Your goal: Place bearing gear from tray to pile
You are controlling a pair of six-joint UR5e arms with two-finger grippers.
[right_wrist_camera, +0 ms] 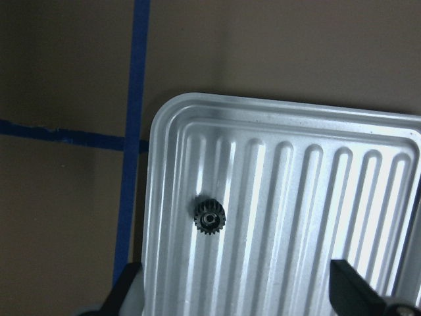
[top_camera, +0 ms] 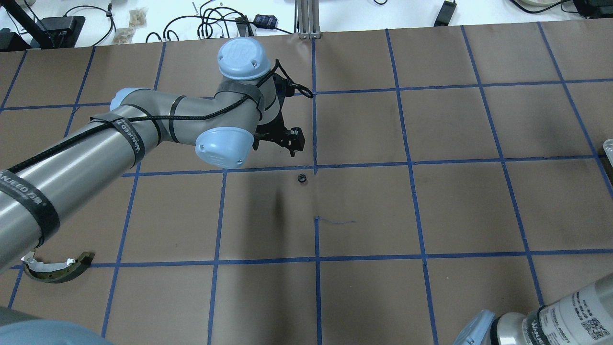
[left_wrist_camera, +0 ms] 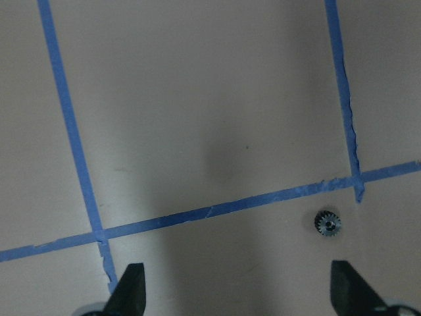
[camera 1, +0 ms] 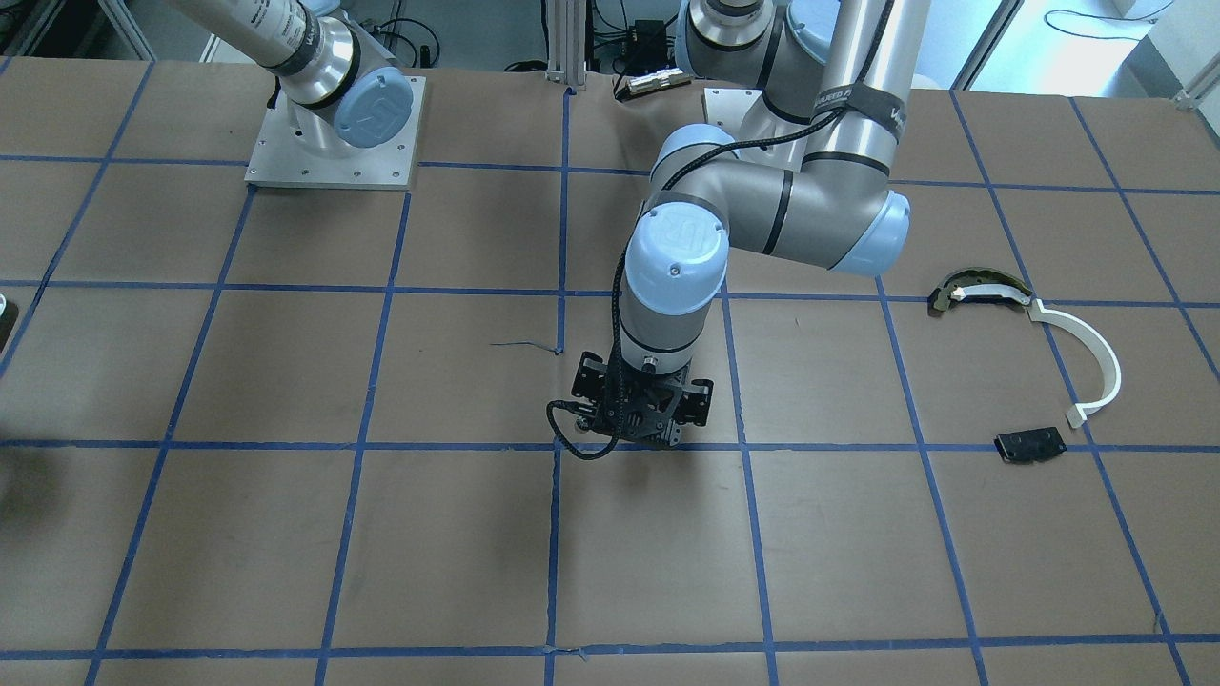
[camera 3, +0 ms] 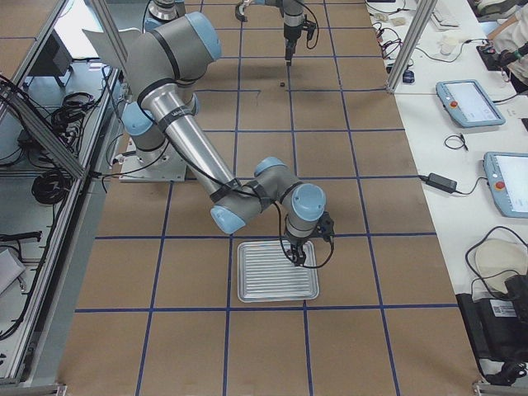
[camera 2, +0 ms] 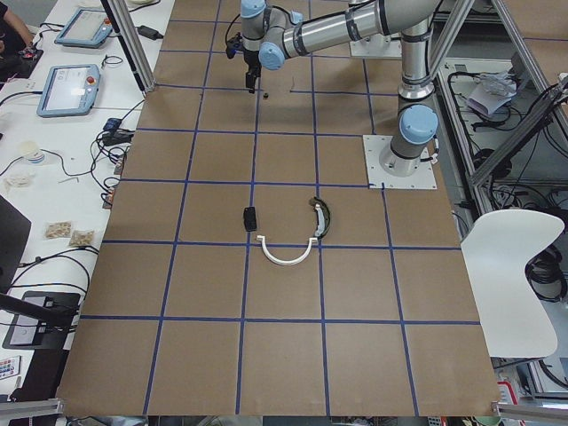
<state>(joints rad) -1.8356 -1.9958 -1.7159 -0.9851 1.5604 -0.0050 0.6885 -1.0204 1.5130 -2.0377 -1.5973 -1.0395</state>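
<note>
Currently both claws are seen spread, with nothing pinched.

Left gripper (left_wrist_camera: 240, 293) is held above the table (top_camera: 455, 215), fingertips (left_wrist_camera: 131, 286) wide apart. A small black gear (left_wrist_camera: 327, 224) is seen lying flat on the brown paper below it, just beside a blue tape crossing (left_wrist_camera: 357, 181). The gear is offset toward one fingertip, not centred between the two, and no contact with it is seen.

Right gripper (right_wrist_camera: 238, 293) is held over the tray (right_wrist_camera: 263, 108), jaws likewise spread. A second gear (right_wrist_camera: 209, 217) is seen lying flat on the ribbed tray floor, near a rounded corner, also offset toward one fingertip and untouched.

The pile is located on the robot's left part of the table: white arc strip (camera 1: 1087, 357), dark curved piece (camera 1: 972, 289) and black plate (camera 1: 1029, 445). One end of the strip appears to touch the curved piece. The plate is placed near the strip's other end, apart from it.

Neither gear is in the pile. The gear on the paper is well apart from it, mid-table. The tray is set toward the table's opposite end.
</note>
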